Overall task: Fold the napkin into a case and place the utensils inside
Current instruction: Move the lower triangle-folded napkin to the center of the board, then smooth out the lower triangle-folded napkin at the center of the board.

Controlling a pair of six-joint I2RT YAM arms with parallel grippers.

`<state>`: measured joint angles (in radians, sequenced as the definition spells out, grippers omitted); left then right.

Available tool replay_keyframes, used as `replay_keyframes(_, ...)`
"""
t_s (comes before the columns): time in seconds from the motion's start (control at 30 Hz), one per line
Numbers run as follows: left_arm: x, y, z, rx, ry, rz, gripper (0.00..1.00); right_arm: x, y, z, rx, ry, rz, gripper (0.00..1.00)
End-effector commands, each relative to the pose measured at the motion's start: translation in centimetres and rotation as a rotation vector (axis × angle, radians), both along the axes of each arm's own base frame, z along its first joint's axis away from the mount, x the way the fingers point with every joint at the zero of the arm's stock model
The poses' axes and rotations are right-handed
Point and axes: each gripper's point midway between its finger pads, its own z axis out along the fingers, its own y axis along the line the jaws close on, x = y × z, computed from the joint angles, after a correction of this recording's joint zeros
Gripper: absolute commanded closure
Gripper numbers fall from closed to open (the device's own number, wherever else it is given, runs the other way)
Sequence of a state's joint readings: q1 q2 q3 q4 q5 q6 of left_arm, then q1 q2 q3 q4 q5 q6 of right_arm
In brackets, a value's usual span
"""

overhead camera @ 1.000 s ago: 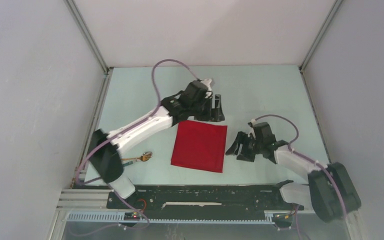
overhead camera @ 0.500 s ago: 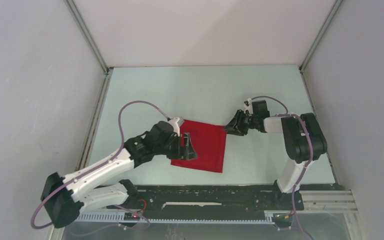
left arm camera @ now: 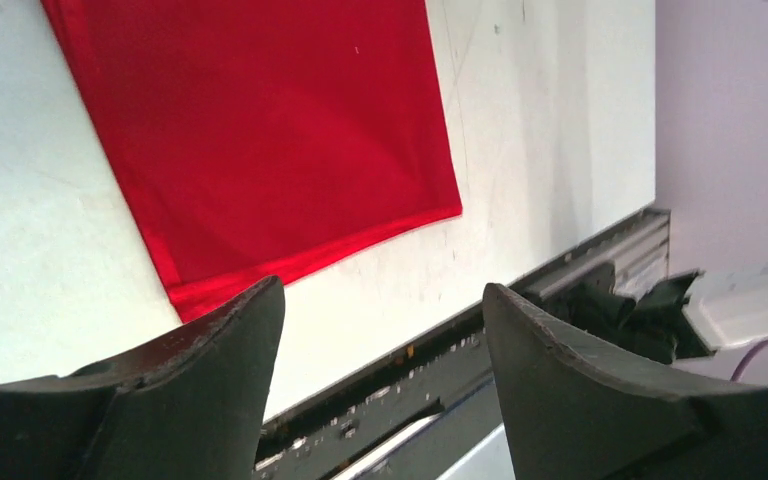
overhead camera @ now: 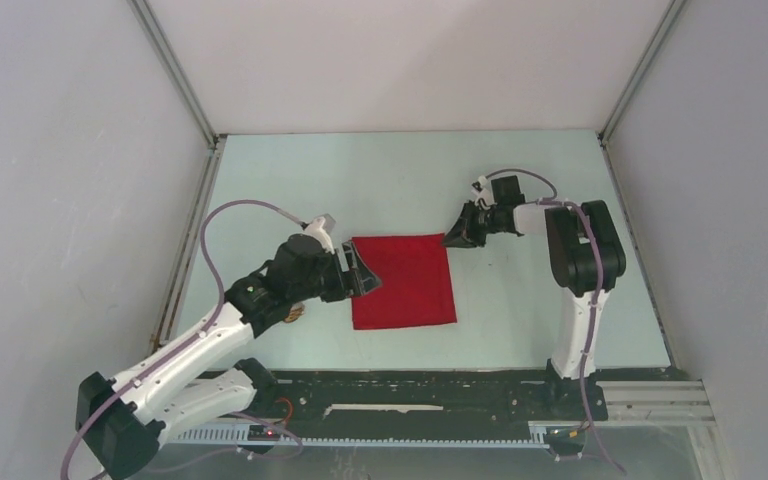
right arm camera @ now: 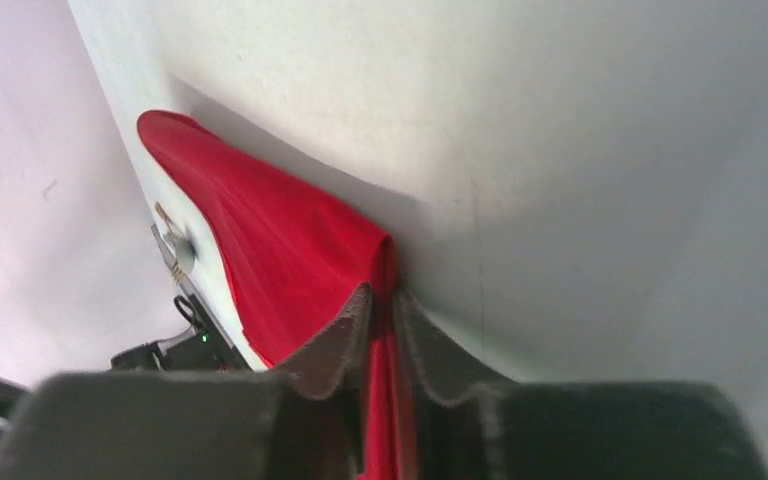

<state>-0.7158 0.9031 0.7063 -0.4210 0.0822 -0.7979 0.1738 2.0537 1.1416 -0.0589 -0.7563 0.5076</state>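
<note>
The red napkin (overhead camera: 403, 282) lies flat on the pale table. Its far right corner is pinched in my right gripper (overhead camera: 457, 237). In the right wrist view the cloth (right arm camera: 280, 250) rises in a ridge into the shut gripper (right arm camera: 385, 295). My left gripper (overhead camera: 360, 275) stands open at the napkin's left edge with nothing in it. In the left wrist view the open gripper (left arm camera: 380, 300) sits just past the near corner of the napkin (left arm camera: 260, 130). Of the utensils, the tip of the wooden fork (overhead camera: 295, 313), the metal spoon's head and parts of the handles show, under the left arm. No case shape is formed.
A black rail (overhead camera: 410, 395) runs along the table's near edge, also seen as the rail (left arm camera: 440, 370) past the left fingers. Grey walls close in the left, right and far sides. The right arm's base stands upright at the right (overhead camera: 575, 340).
The left arm swung from the napkin's far edge to its left edge. The right gripper moved to the far right corner and shut on it. The napkin shifted and squared up.
</note>
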Motion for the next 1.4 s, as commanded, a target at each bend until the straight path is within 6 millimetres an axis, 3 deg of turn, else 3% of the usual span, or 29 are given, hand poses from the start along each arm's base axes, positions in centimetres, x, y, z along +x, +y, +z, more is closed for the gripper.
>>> replay_keyframes(0.0,3.2,-0.6,1.7,-0.121,-0.019,0.059,0.22,0.0,-1.2,-0.3,-0.138,0.038,0.06,0.68)
replay_keyframes(0.03,4.1,-0.9,2.1,-0.126,-0.037,0.063,0.23,-0.2,-2.3,-0.3,-0.224,0.058,0.05,0.63)
replay_keyframes(0.13,7.2,-1.4,1.7,-0.117,-0.04,0.102,0.29,-2.0,-4.7,2.4,-0.474,0.009,0.034,0.44)
replay_keyframes(0.2,9.5,-1.7,1.0,-0.139,-0.022,0.127,0.36,-4.1,-4.8,5.0,-0.518,-0.042,0.048,0.37)
replay_keyframes(0.3,13.0,-1.7,-0.5,-0.165,0.019,0.161,0.48,-8.8,-1.3,8.0,-0.307,-0.06,0.135,0.35)
replay_keyframes(0.37,14.8,-2.0,-1.9,-0.15,0.053,0.153,0.54,-12.9,1.8,8.5,-0.123,-0.023,0.231,0.35)
replay_keyframes(0.4,15.6,-2.0,-2.8,-0.139,0.071,0.155,0.57,-13.7,3.1,9.2,-0.037,-0.022,0.255,0.35)
replay_keyframes(0.43,16.5,-2.1,-3.3,-0.139,0.076,0.156,0.6,-15.3,3.8,8.6,0.031,0.018,0.272,0.36)
replay_keyframes(0.57,18.7,-2.1,-6.4,-0.117,0.129,0.156,0.7,-17.3,4.3,6.6,0.094,0.073,0.31,0.44)
replay_keyframes(0.73,19.2,-0.8,-9.7,-0.058,0.167,0.186,0.75,-18.4,3.2,4.8,0.085,0.12,0.302,0.49)
replay_keyframes(0.9,19.0,0.3,-12.7,0.0,0.233,0.22,0.75,-18.4,-0.7,0.6,-0.081,0.194,0.192,0.51)
replay_keyframes(1.03,18.6,1.2,-13.5,0.037,0.23,0.253,0.74,-18.0,-1.7,0.5,-0.127,0.178,0.15,0.5)
replay_keyframes(1.1,18.2,1.1,-13.0,0.037,0.239,0.228,0.71,-17.8,-1.5,1.3,-0.134,0.159,0.159,0.5)
replay_keyframes(1.37,18.3,-0.9,-5.6,-0.066,0.136,0.097,0.48,-17.5,0.4,7.1,-0.217,-0.006,0.211,0.44)
